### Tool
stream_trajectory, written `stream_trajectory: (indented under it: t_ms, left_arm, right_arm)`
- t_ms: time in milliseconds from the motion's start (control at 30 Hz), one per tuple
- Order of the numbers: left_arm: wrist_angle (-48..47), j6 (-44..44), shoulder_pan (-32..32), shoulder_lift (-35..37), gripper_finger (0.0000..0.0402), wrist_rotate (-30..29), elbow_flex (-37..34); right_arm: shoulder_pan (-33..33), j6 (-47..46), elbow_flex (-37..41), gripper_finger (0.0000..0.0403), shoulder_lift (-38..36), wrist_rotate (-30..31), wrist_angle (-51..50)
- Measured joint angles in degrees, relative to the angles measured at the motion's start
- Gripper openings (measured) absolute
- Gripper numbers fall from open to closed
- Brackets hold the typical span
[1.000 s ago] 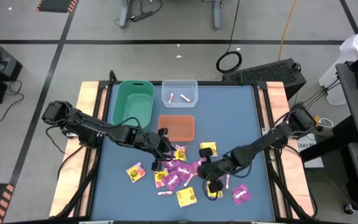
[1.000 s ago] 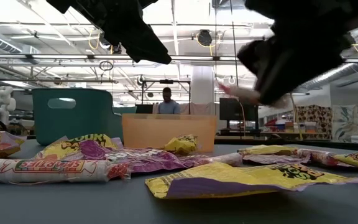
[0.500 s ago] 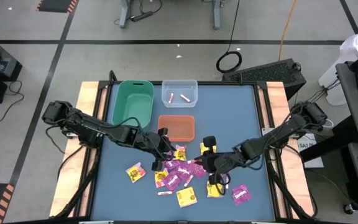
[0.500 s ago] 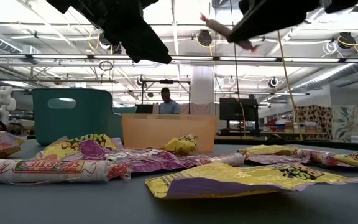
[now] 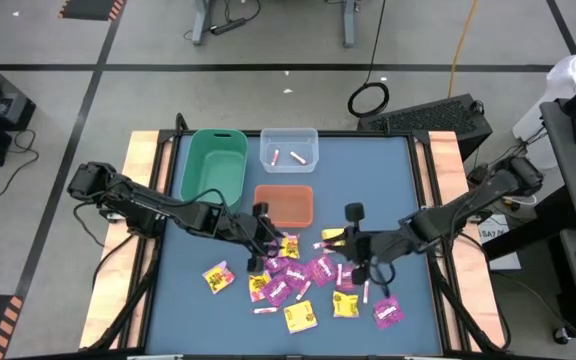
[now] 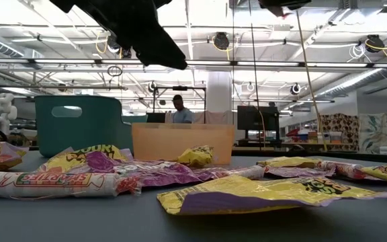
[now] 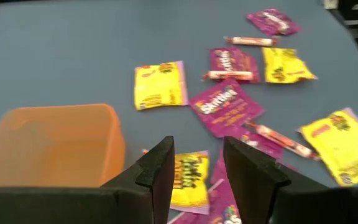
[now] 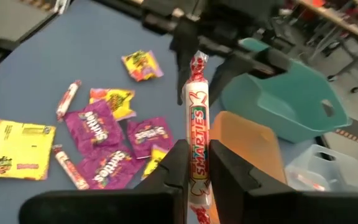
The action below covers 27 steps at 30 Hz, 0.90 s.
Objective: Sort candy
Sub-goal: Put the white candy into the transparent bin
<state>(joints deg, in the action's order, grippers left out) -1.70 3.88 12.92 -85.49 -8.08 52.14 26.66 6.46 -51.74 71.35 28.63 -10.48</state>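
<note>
1. Right tool (image 8: 196, 163) has lifted w/ a pale candy stick (image 8: 196, 118) and swung from the pile's near-right edge toward the orange bin (image 5: 285, 205).
2. Its fingers pinch that stick, held nearly level.
3. Left tool (image 7: 199, 167) hovers over the candy pile (image 5: 293, 280), fingers spread, nothing between.
4. Packets lie mid-counter (image 5: 388, 170); two sticks sit in the clear bin (image 5: 289, 148); green bin (image 5: 214, 165) beside it.

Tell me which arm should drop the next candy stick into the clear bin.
Right. The right gripper is already shut on a candy stick, lifted above the pile. The clear bin holds two such sticks. The left gripper hovers open and empty by the orange bin.
</note>
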Motion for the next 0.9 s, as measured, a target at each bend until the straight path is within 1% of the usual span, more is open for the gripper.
stream_trajectory:
  t_ms: [133,233,367,433,533,600,900]
  left_arm:
    - [0.7,0.2,0.3,0.2,0.0144,-4.3,0.0]
    - [3.8,-1.0,0.4,0.4,0.0144,-4.9,0.0]
    - [10.0,-3.7,0.6,0.7,0.0144,-6.4,0.0]
    - [11.7,-5.4,0.6,0.7,0.0144,-6.7,0.0]
    - [13.5,-7.1,0.6,0.7,0.0144,-7.0,0.0]
    - [13.1,-7.3,0.6,0.7,0.0144,-7.2,0.0]
    - [12.6,-7.2,1.4,0.7,0.0144,-7.0,0.0]
  right_arm:
    - [-0.8,-0.6,8.7,0.0039,-5.3,0.0,9.9]
    - [-0.9,-0.7,16.6,0.0039,-8.2,0.0,20.9]
    - [-0.8,-1.4,25.6,0.0039,-9.7,-0.1,35.0]
    - [-0.8,-2.2,28.7,0.0039,-9.7,-0.1,40.8]
    - [-0.9,-1.5,30.6,0.0039,-9.7,1.4,47.3]
    - [-0.9,-0.8,30.7,0.0039,-9.7,2.7,50.0]
    - [-0.9,-0.7,30.7,0.0043,-9.7,2.7,49.6]
